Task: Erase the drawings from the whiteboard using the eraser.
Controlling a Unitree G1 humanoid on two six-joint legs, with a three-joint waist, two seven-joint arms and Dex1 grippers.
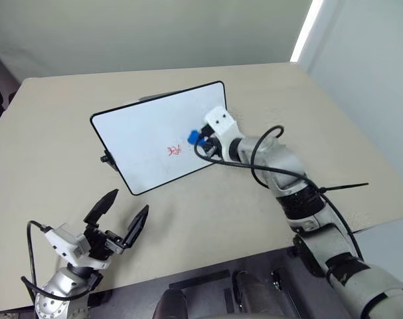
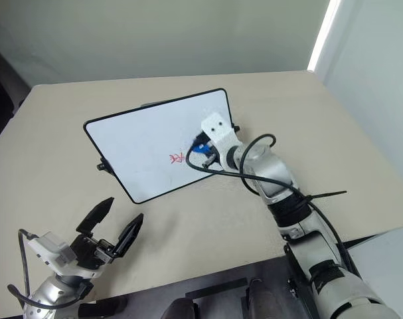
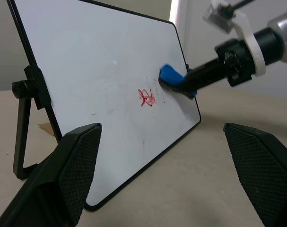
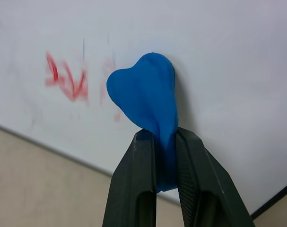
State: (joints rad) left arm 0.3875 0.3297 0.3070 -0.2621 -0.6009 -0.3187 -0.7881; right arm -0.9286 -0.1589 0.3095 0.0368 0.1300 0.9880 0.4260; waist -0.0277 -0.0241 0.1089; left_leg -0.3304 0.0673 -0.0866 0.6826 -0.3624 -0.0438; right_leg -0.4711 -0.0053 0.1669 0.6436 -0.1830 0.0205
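On whiteboard [image 1: 155,136], eraser [image 4: 145,101] between right jaws.

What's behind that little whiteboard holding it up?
A black prop stand reaches from the side knob of the whiteboard down to the table. The board's white face covers everything else behind it.

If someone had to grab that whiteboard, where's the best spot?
Probably the whiteboard's bare top edge, pinched front to back from above. It stands tilted on a rear stand; the right gripper holds the eraser against the face near the drawings.
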